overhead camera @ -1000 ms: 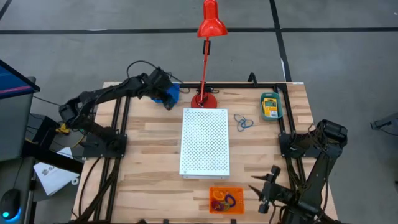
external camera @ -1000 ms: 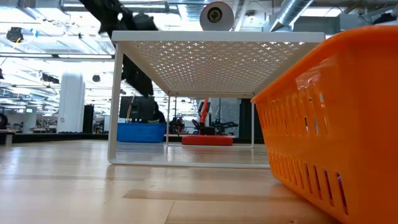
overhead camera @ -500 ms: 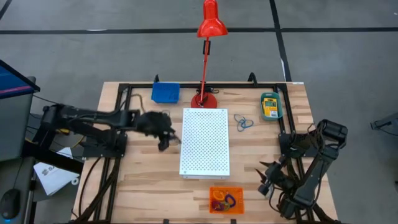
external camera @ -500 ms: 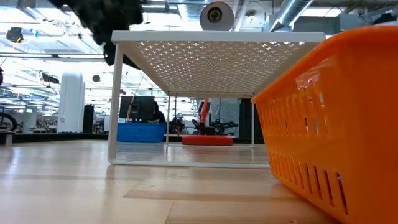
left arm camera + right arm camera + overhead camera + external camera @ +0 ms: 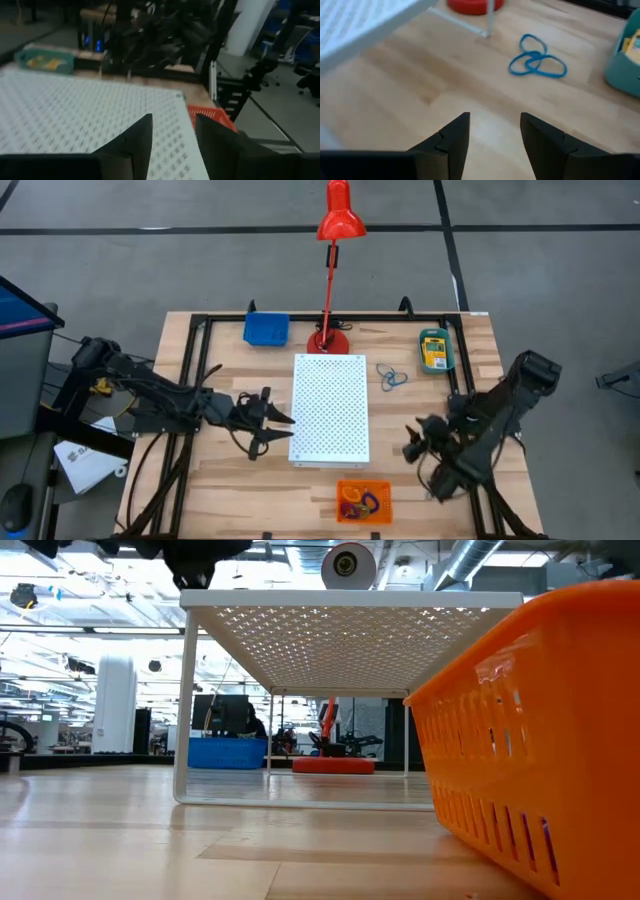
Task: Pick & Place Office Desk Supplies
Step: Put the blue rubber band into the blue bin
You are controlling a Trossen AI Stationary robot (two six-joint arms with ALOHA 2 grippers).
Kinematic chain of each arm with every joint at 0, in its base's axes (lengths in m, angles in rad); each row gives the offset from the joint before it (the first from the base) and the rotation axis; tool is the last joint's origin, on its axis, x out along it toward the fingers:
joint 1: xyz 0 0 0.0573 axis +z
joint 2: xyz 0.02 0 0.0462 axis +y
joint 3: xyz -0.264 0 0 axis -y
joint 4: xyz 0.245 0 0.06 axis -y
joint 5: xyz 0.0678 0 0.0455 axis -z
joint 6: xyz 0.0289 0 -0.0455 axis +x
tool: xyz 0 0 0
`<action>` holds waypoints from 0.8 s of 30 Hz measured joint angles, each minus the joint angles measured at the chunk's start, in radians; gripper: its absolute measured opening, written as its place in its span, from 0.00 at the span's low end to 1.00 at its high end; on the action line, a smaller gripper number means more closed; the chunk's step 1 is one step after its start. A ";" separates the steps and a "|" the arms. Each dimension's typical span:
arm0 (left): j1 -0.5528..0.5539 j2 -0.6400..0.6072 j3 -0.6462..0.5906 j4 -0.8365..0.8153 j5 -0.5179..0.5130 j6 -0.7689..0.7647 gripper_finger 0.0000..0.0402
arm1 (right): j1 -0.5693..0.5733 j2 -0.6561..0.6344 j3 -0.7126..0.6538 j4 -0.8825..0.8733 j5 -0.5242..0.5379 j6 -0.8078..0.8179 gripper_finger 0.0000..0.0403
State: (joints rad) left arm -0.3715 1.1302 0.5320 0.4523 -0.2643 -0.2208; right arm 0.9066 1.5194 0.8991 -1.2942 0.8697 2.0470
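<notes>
My left gripper is open and empty, just left of the white perforated board; its wrist view looks across the board top. My right gripper is open and empty over bare wood right of the board, and its wrist view faces the blue loops. The loops lie flat on the table. A teal tray holds a yellow-and-green crayon box at the far right. A blue tray sits at the far edge. An orange tray with loops and clips sits at the near edge.
The red desk lamp stands on its round base behind the board. The board stands on thin legs, with open room beneath it. The orange tray's wall fills the low view's right side. There is bare wood on both sides of the board.
My left gripper has left the blue tray at the far edge and swung toward the near edge, ending beside the board's left side; the tray stays put. My right gripper has gone from the near right corner toward the far edge.
</notes>
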 joint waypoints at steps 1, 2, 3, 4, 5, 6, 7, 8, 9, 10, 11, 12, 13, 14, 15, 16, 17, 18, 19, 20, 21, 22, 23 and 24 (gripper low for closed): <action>-0.009 0.008 0.000 0.021 -0.001 0.008 0.36 | -0.034 -0.028 -0.007 0.002 0.000 -0.014 0.42; -0.016 0.014 0.000 0.033 -0.001 0.011 0.36 | -0.070 -0.058 -0.019 0.004 -0.001 -0.030 0.42; -0.024 0.018 0.000 0.038 -0.001 0.012 0.36 | -0.108 -0.090 -0.032 0.012 -0.001 -0.055 0.42; -0.033 0.023 0.000 0.042 -0.001 0.012 0.36 | -0.148 -0.125 -0.047 0.033 -0.001 -0.088 0.42; -0.040 0.025 0.000 0.044 -0.002 0.013 0.36 | -0.188 -0.158 -0.067 0.063 -0.001 -0.124 0.42; -0.042 0.026 0.000 0.045 -0.003 0.015 0.36 | -0.228 -0.190 -0.088 0.093 -0.001 -0.163 0.42; -0.044 0.025 0.000 0.051 -0.002 0.015 0.36 | -0.274 -0.228 -0.111 0.133 -0.002 -0.212 0.42; -0.044 0.025 0.000 0.055 -0.002 0.015 0.36 | -0.318 -0.264 -0.134 0.187 -0.002 -0.269 0.42; -0.045 0.025 0.000 0.060 -0.003 0.015 0.36 | -0.366 -0.298 -0.156 0.240 -0.008 -0.333 0.42; -0.051 0.025 0.000 0.066 -0.004 0.017 0.36 | -0.417 -0.332 -0.179 0.295 -0.019 -0.403 0.42; -0.057 0.025 0.000 0.074 -0.010 0.027 0.36 | -0.469 -0.362 -0.199 0.355 -0.037 -0.479 0.42; -0.062 0.025 0.000 0.082 -0.010 0.035 0.36 | -0.524 -0.391 -0.217 0.420 -0.056 -0.556 0.42; -0.065 0.025 0.000 0.084 -0.008 0.038 0.35 | -0.580 -0.415 -0.233 0.481 -0.082 -0.633 0.42; -0.068 0.025 0.000 0.084 -0.008 0.039 0.35 | -0.634 -0.431 -0.245 0.531 -0.113 -0.708 0.42; -0.069 0.025 0.000 0.086 -0.003 0.040 0.35 | -0.694 -0.443 -0.254 0.587 -0.151 -0.781 0.42; -0.071 0.025 0.000 0.088 -0.003 0.041 0.35 | -0.748 -0.450 -0.261 0.628 -0.190 -0.844 0.42; -0.076 0.025 0.000 0.089 -0.003 0.041 0.35 | -0.804 -0.453 -0.265 0.653 -0.225 -0.899 0.42; -0.080 0.025 0.000 0.089 -0.007 0.041 0.35 | -0.857 -0.452 -0.265 0.660 -0.257 -0.942 0.42; -0.082 0.025 0.000 0.089 -0.007 0.041 0.35 | -0.910 -0.447 -0.265 0.660 -0.281 -0.976 0.42; -0.083 0.025 0.000 0.090 -0.007 0.041 0.35 | -0.963 -0.436 -0.265 0.660 -0.302 -1.006 0.42; -0.083 0.025 0.000 0.091 -0.007 0.041 0.35 | -1.009 -0.424 -0.265 0.660 -0.328 -1.034 0.42; -0.083 0.025 0.000 0.091 -0.007 0.041 0.35 | -1.052 -0.410 -0.265 0.659 -0.355 -1.060 0.42; -0.083 0.025 0.000 0.091 -0.006 0.041 0.35 | -1.092 -0.392 -0.265 0.667 -0.389 -1.084 0.42; -0.083 0.025 0.000 0.091 -0.006 0.041 0.35 | -1.125 -0.371 -0.265 0.676 -0.426 -1.106 0.42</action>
State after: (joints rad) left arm -0.4545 1.1549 0.5316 0.5434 -0.2707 -0.1795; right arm -0.2182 1.1489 0.6338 -0.6184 0.4440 0.9407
